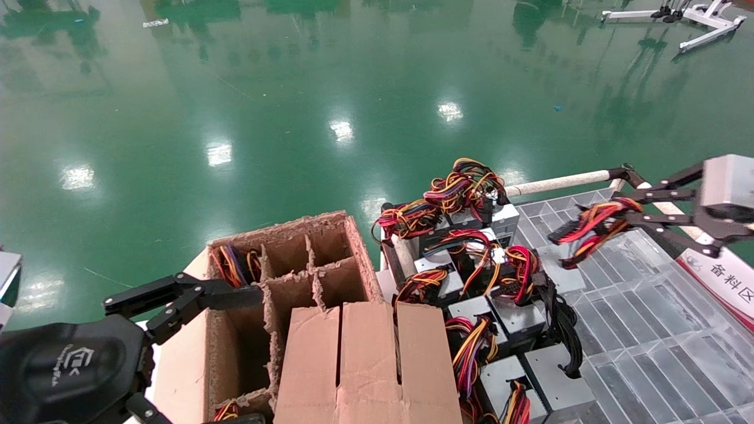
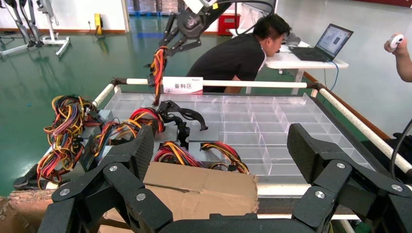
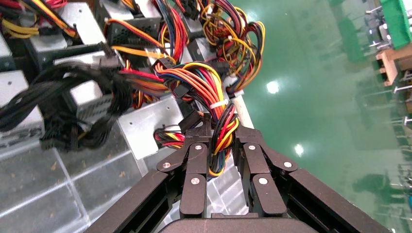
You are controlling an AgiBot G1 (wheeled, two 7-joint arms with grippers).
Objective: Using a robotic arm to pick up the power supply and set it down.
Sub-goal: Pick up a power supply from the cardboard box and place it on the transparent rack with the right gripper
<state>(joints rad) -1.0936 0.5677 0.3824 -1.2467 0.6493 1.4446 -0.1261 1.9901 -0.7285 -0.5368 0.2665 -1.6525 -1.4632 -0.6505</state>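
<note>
Nearest the head camera, at the lower left of the frame, sits the left end effector, its black fingers spread wide and holding nothing, one fingertip lying at the wall of the divided cardboard box. Folded cardboard flaps cover the near cells; one far cell already holds a coil of wires.

Beyond the box, in the middle of the frame, a cluster of silver-grey power supplies lies packed on the clear compartmented tray that tops the counter, their red, yellow and orange harnesses tangled over them.

Farthest, at the upper right, the right end effector is clamped on a wire bundle (the right wrist view shows the fingers pinched tight around the red, yellow and black strands). It grips the wires only, not a metal case. The bundle's long axis runs from the fingertips back toward the cluster at frame centre, so the power supply it belongs to lies on that side, low and toward the left of the end effector; which box that is cannot be told. My reading is that the right arm is much the farther one and that the next lift depends on the harness drawing taut along that line.
</note>
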